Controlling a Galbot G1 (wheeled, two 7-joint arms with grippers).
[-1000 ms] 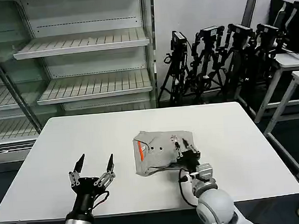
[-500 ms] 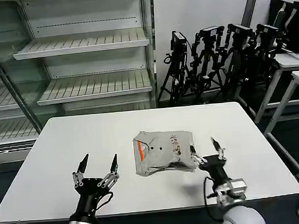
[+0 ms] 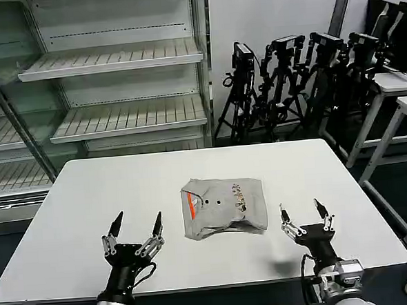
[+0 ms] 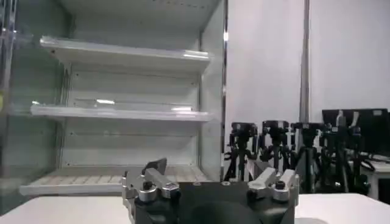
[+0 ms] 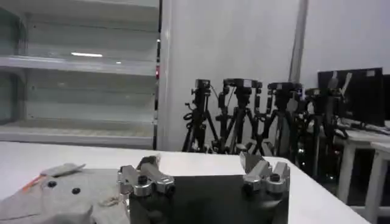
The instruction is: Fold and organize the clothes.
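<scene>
The clothes are one light grey T-shirt [image 3: 223, 206], folded into a compact rectangle in the middle of the white table [image 3: 75, 202], with an orange-red neck label and a small multicoloured print on top. The right wrist view catches the shirt's near edge [image 5: 58, 198] beside that gripper. My right gripper [image 3: 303, 212] stands open near the front edge, a little to the right of the shirt and apart from it, holding nothing. Left of the shirt, my left gripper [image 3: 136, 222] also stands open and empty above the front of the table.
A shelving unit [image 3: 115, 61] with bare shelves stands behind the table. Several black tripods [image 3: 296, 78] cluster at the back right. More white tables [image 3: 400, 92] stand at the far right. Bare table surface lies on both sides of the shirt.
My right gripper has let go of the shirt's front right edge, opened, and drawn back to the right and toward the front edge. The shirt lies as before. The left gripper barely shifted.
</scene>
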